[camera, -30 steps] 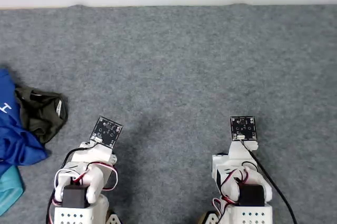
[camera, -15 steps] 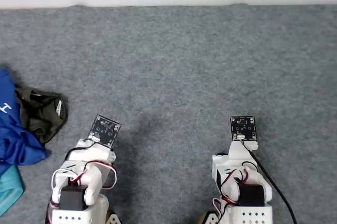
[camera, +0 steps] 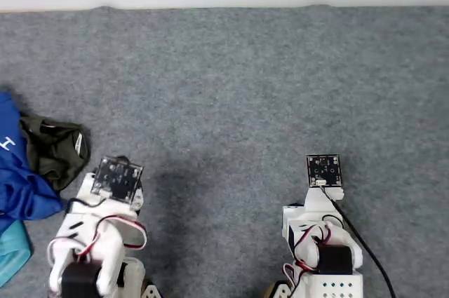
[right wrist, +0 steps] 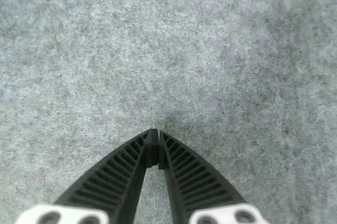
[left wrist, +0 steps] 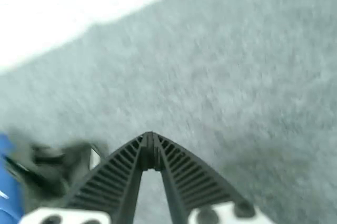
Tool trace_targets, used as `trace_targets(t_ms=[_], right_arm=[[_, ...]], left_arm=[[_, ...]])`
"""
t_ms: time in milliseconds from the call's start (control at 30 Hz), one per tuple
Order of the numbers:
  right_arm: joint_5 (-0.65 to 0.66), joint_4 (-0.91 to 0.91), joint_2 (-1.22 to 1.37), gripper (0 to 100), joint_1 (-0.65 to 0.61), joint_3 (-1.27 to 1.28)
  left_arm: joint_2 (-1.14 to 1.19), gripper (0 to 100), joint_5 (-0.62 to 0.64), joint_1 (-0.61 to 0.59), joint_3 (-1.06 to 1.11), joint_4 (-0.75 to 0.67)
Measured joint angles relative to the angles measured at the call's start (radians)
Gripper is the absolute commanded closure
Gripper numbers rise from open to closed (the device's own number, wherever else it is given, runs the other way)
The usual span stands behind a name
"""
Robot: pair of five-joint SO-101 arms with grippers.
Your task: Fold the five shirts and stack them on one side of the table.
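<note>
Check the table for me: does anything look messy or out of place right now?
Yes. The blue shirt, dark green shirt and teal shirt lie crumpled in an overlapping heap at the left side of the table, none folded.

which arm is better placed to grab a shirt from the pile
Left, probably. The left gripper, shut and empty, sits close beside the dark green shirt and blue shirt. The right gripper, also shut, is over bare grey mat, farther from them.
</note>
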Motion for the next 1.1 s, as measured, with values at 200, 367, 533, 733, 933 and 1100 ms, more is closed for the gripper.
trace_targets(t_ms=[200,367,533,733,933,1100], right_arm=[[0.000,0.000,0.000,98.7,0.000,0.000],[0.000,0.000,0.000,98.7,0.000,0.000],[0.000,0.000,0.000,98.7,0.000,0.000],[0.000,0.000,0.000,98.7,0.000,0.000],[0.000,0.000,0.000,98.7,0.000,0.000],[0.000,0.000,0.000,98.7,0.000,0.000]], left_arm=[[0.166,100,-0.081,0.000,-0.213,0.000],[0.462,100,0.063,0.000,-0.463,0.000],[0.778,100,0.229,0.000,-0.755,0.091],[1.080,100,0.327,-0.146,-1.028,0.273],[1.313,100,0.377,-0.322,-1.224,0.339],[1.447,100,0.232,-0.333,-1.290,0.376]])
